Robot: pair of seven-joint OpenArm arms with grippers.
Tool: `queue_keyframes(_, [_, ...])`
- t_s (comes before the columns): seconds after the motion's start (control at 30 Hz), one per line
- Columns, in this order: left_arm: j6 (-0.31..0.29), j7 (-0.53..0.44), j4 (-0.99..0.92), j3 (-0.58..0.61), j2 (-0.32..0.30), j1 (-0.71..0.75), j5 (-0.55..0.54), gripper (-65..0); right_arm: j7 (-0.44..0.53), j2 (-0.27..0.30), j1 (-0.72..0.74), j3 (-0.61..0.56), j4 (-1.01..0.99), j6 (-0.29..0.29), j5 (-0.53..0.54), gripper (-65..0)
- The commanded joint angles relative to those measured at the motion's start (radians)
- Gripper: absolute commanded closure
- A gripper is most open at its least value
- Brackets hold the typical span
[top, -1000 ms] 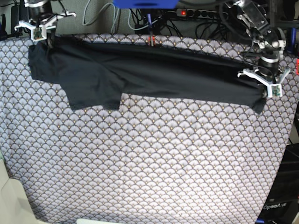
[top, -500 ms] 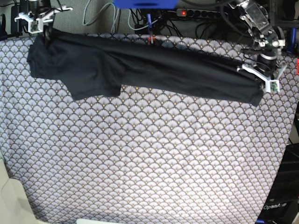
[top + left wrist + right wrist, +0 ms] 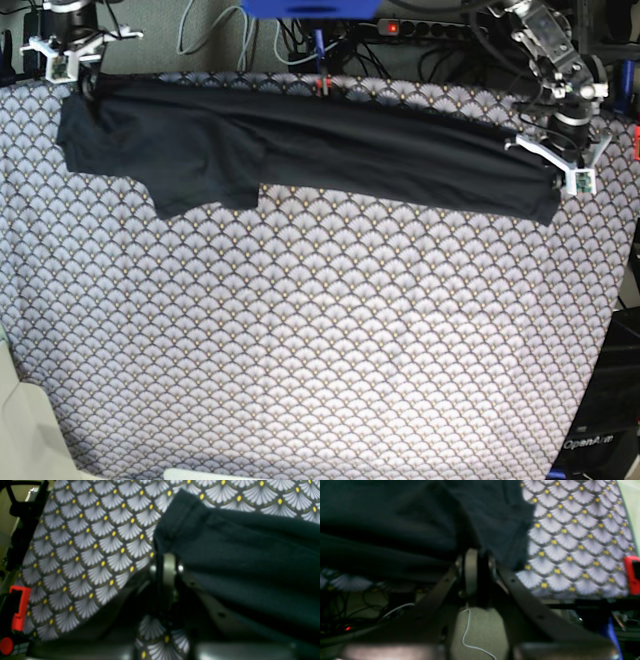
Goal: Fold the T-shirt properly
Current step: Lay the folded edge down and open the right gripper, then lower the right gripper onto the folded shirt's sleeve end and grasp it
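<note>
Across the desk's 12 o'clock edge, the black T-shirt [image 3: 300, 145] lies as a long folded band on the fan-patterned tablecloth [image 3: 320, 330]. Left gripper [image 3: 560, 175] sits at its 3 o'clock end, right gripper [image 3: 82, 75] at 9 o'clock; both grip it.

Base overhead; 2 blurry, perhaps low, wrist close-ups.

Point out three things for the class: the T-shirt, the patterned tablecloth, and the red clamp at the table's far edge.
T-shirt [image 3: 330, 140]: base view, middle of the long folded body.
Tablecloth [image 3: 320, 340]: base view, bare patterned area in front of the shirt.
Red clamp [image 3: 323, 86]: base view, its body at the far edge.
</note>
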Motion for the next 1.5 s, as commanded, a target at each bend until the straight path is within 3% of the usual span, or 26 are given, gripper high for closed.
queue_keyframes(0.0, [0.020,-0.024,0.021,-0.005,-0.014,-0.002,-0.010,-11.1,0.018,0.010,-0.011,0.013,0.013,-0.020,0.014,-10.2])
queue_keyframes(0.1, [0.018,-0.027,0.027,-0.002,-0.014,0.014,-0.013,-21.7,0.018,0.010,-0.010,0.013,0.012,-0.020,0.014,-15.0])
queue_keyframes(0.17, [0.017,-0.027,0.028,-0.002,-0.014,0.020,-0.034,-24.5,0.018,0.010,-0.008,0.015,0.012,-0.020,0.014,-17.6])
queue_keyframes(0.3, [-0.078,-0.025,0.033,-0.010,-0.016,0.020,-0.088,-24.5,0.006,0.010,-0.008,0.015,0.010,-0.020,0.014,-20.2])
queue_keyframes(0.4, [-0.113,-0.025,0.033,-0.057,-0.014,0.014,-0.086,-24.5,-0.060,0.020,-0.007,0.015,0.010,-0.020,0.014,-20.2])
queue_keyframes(0.53, [-0.115,-0.025,0.022,-0.083,-0.019,0.012,-0.094,-24.5,-0.124,0.053,0.013,0.031,0.010,-0.020,0.014,-20.3])
queue_keyframes(0.73, [-0.115,-0.025,0.022,-0.085,-0.019,0.012,-0.094,-24.7,-0.129,0.055,0.076,0.114,0.016,-0.020,0.014,-20.3])
queue_keyframes(0.97, [-0.122,-0.025,0.021,-0.085,-0.019,0.017,-0.094,-24.8,-0.135,0.136,0.118,0.146,0.024,-0.020,0.014,-20.3])
queue_keyframes(1.13, [-0.122,-0.025,0.021,-0.102,-0.016,0.014,-0.094,-36.2,-0.143,0.175,0.214,0.142,0.027,-0.020,0.011,-20.3])
queue_keyframes(1.27, [-0.122,-0.025,0.024,-0.119,-0.014,0.012,-0.094,-35.8,-0.295,0.210,0.291,0.068,0.098,-0.020,0.011,-20.2])
queue_keyframes(1.47, [-0.122,-0.024,0.025,-0.119,-0.014,0.015,-0.094,-34.9,-0.661,0.247,0.408,-0.173,0.219,-0.020,0.015,-20.3])
